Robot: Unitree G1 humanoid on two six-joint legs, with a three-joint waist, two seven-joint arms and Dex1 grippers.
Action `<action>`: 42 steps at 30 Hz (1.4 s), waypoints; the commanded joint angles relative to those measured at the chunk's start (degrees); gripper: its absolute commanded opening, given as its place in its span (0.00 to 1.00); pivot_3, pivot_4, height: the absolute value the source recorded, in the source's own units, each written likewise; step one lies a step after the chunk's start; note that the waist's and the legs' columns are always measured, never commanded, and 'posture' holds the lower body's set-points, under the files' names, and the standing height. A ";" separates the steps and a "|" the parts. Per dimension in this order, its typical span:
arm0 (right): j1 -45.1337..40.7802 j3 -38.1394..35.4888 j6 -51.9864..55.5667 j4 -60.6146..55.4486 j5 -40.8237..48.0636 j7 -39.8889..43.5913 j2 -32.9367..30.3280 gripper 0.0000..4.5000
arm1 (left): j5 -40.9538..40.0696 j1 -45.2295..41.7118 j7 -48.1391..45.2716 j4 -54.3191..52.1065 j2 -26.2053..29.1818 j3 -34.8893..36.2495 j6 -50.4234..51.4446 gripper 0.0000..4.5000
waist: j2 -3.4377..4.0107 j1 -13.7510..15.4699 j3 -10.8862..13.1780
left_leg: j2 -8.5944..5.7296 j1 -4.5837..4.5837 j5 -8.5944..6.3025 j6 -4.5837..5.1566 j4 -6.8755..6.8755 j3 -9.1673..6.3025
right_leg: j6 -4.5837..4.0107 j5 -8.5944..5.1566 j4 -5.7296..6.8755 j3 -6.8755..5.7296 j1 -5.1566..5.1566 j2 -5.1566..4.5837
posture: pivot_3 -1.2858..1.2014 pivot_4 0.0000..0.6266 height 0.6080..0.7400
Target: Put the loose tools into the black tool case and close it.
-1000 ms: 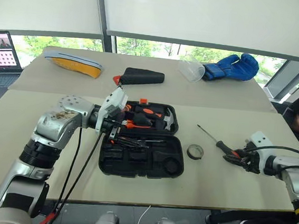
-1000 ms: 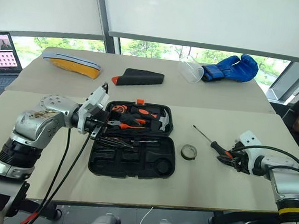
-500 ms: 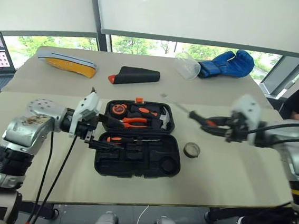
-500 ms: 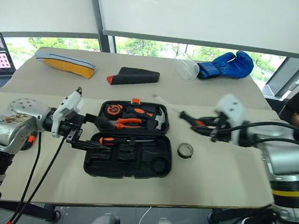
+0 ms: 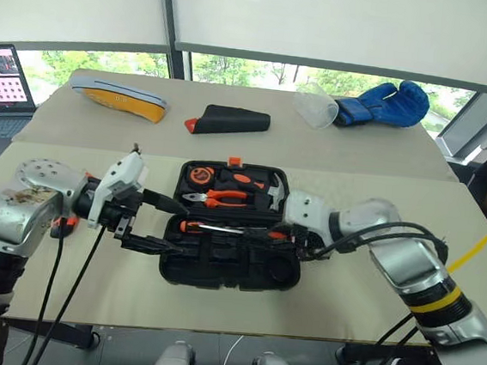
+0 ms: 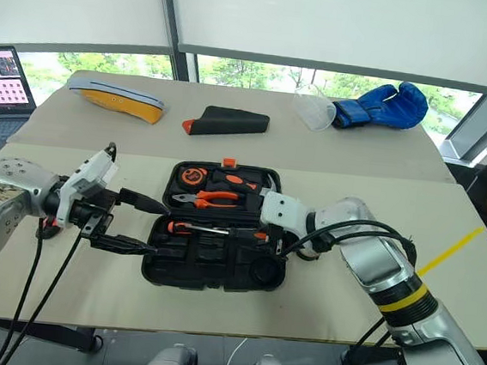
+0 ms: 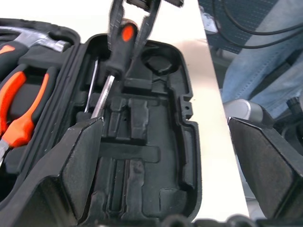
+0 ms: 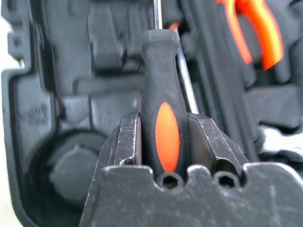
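Note:
The black tool case (image 5: 278, 272) lies open in the middle of the table. My right gripper (image 8: 164, 119) is shut on the black-and-orange handle of a long screwdriver (image 8: 161, 113). It holds the tool low over the near half of the case (image 6: 266, 234), shaft pointing toward my left along a moulded slot. A second screwdriver's orange handle (image 6: 174, 226) lies in that half at the case's left end. My left gripper (image 5: 174, 228) hangs open at the case's left edge with nothing between its fingers (image 7: 80, 161).
Orange pliers (image 5: 224, 200), a hammer (image 5: 273, 185) and a tape measure (image 5: 201, 175) sit in the far half. A black wedge pouch (image 5: 228, 119), a yellow-and-grey object (image 5: 117, 101), a clear cup (image 5: 315, 107) and a blue glove (image 5: 381, 101) lie behind. A laptop (image 5: 3, 77) stands far left.
My right gripper lifted the screwdriver off the table's right side, swung it left and rolled, then brought it down over the case. My left gripper drew back left off the case.

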 commanded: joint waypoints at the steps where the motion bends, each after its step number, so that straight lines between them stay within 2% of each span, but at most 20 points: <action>1: -0.31 -0.43 -3.06 -0.20 -1.79 -0.48 1.15 0.23 | -0.34 -1.87 1.02 -0.50 -0.32 1.45 -0.78 1.00 | 0.00 -0.06 0.00 | 0.01 0.01 0.01 -0.01 0.00 0.00 | 0.00 -0.01 0.03 0.00 0.00 0.02 | 0.52 0.24 1.00; 5: -0.21 -0.09 -5.67 2.04 -4.25 -0.55 1.48 0.23 | -0.35 -2.22 1.64 -0.76 -0.81 1.20 -0.95 1.00 | 0.00 -0.12 0.00 | 0.01 0.05 0.08 -0.11 0.01 -0.01 | 0.00 -0.01 0.17 0.00 -0.02 0.03 | 0.52 0.24 1.00; 7: -0.14 -0.05 -7.70 2.89 -5.51 -0.20 1.11 0.46 | -0.44 -2.54 1.92 -0.85 -1.10 1.08 -0.81 1.00 | 0.00 -0.12 0.00 | 0.01 0.06 0.13 -0.17 0.01 -0.01 | 0.00 -0.01 0.22 0.00 -0.03 0.03 | 0.52 0.24 1.00; 8: -0.08 -0.09 -8.36 3.15 -5.96 -0.07 1.00 0.50 | -0.49 -2.67 2.00 -0.86 -1.17 1.05 -0.74 1.00 | 0.00 -0.12 0.00 | 0.01 0.06 0.14 -0.18 0.01 -0.01 | 0.00 -0.01 0.23 0.00 -0.03 0.03 | 0.52 0.24 1.00; 14: -0.71 -3.29 -7.26 2.04 -4.42 -0.30 2.26 0.95 | -0.10 -3.37 1.48 -0.03 -1.46 0.39 -0.93 1.00 | 0.00 -0.12 0.00 | 0.01 0.09 0.16 -0.20 0.01 -0.01 | -0.02 -0.01 0.27 0.00 -0.02 0.03 | 0.52 0.24 1.00; 15: -0.86 -3.87 -5.48 1.25 -3.20 -0.01 2.86 0.99 | 0.01 -3.41 1.32 0.15 -1.45 0.28 -1.01 1.00 | 0.00 -0.14 0.00 | 0.01 0.09 0.16 -0.21 0.01 -0.01 | -0.02 -0.01 0.28 0.00 -0.02 0.04 | 0.52 0.24 1.00; 18: -0.98 -5.20 1.09 -0.52 0.16 -0.22 5.67 0.99 | 0.38 -3.54 1.09 0.67 -1.68 -0.06 -1.37 1.00 | 0.00 -0.32 0.00 | 0.02 0.09 0.17 -0.21 0.01 -0.02 | -0.03 -0.01 0.31 0.01 -0.03 0.06 | 0.52 0.24 1.00; 21: -0.60 -4.73 2.11 -0.92 -0.23 -0.65 6.29 0.83 | 0.65 -3.64 0.92 0.80 -1.95 -0.38 -1.50 1.00 | 0.00 -0.25 0.00 | 0.03 0.09 0.17 -0.21 0.01 -0.04 | -0.04 -0.01 0.32 0.00 -0.03 0.07 | 0.52 0.24 1.00; 22: -0.41 -4.64 2.66 -0.93 -0.25 -0.59 6.33 0.74 | 0.69 -3.67 0.84 0.82 -1.97 -0.43 -1.53 1.00 | 0.00 -0.24 0.00 | 0.03 0.09 0.18 -0.22 0.01 -0.04 | -0.04 -0.01 0.32 0.00 -0.03 0.07 | 0.52 0.24 1.00; 26: -0.31 -4.85 4.87 -0.21 0.88 -0.40 7.43 0.74 | 0.82 -3.80 0.50 1.05 -1.88 -0.67 -1.67 1.00 | 0.00 -0.07 0.00 | 0.02 0.09 0.22 -0.29 0.01 -0.04 | -0.03 -0.01 0.32 -0.01 -0.02 0.06 | 0.52 0.24 1.00; 29: -1.17 -5.78 7.11 1.61 2.35 -1.54 10.09 0.61 | 1.19 -4.05 0.45 1.56 -2.04 -0.94 -2.03 1.00 | -0.01 -0.13 0.00 | 0.03 0.09 0.22 -0.30 0.01 -0.04 | -0.04 -0.01 0.33 -0.01 -0.03 0.07 | 0.52 0.24 1.00; 37: -1.68 -4.97 6.02 5.14 1.46 -3.37 13.07 0.02 | 1.63 -2.90 0.50 0.85 -1.91 -0.93 -2.53 1.00 | 0.00 -0.25 0.00 | 0.03 0.09 0.23 -0.30 0.01 -0.05 | -0.05 0.00 0.34 -0.01 -0.03 0.08 | 0.52 0.24 1.00; 42: -2.11 -1.71 2.11 7.77 -2.84 -4.13 12.71 0.01 | 1.63 -2.64 0.79 0.64 -2.02 -0.79 -2.49 1.00 | 0.00 -0.26 0.00 | 0.03 0.09 0.23 -0.30 0.01 -0.05 | -0.05 0.00 0.34 -0.01 -0.03 0.08 | 0.52 0.24 1.00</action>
